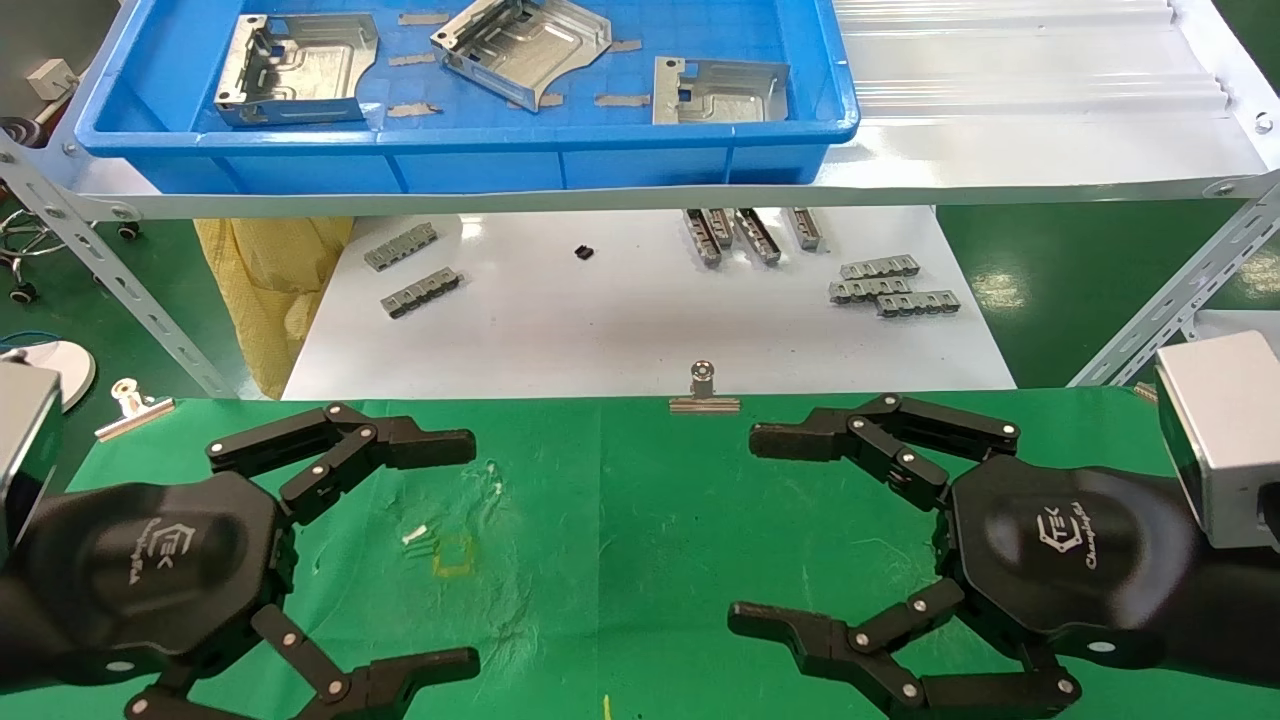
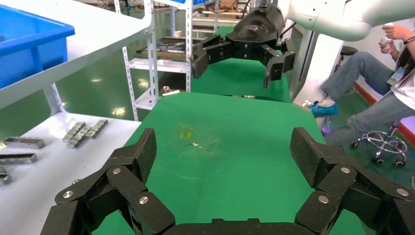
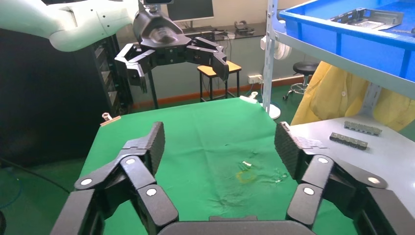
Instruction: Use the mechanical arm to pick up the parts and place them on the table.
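The blue plastic tray (image 1: pixel 300 165) sits on the upper white shelf (image 1: pixel 1000 120), toward its left end, and holds three silver parts. The left part (image 1: pixel 295 80) lies flat near the tray's left wall, its long axis running along the tray's length. The middle part (image 1: pixel 520 45) near the back wall is turned at an angle and looks tipped up on one side. The right part (image 1: pixel 715 92) lies against the tray's front right corner, its arc-shaped cutout toward the front wall. Small grey strips lie scattered on the tray floor between them.

Below the shelf, slotted grey bars (image 1: pixel 890 285) lie in loose groups on the white board (image 1: pixel 620 330).

Both grippers hover over the green table (image 1: pixel 620 520) — the left gripper (image 1: pixel 472 555) at its left edge, the right gripper (image 1: pixel 740 530) at its right edge — facing each other, fingers spread wide and holding nothing. A yellow mark (image 1: pixel 455 560) sits between them, nearer the left one
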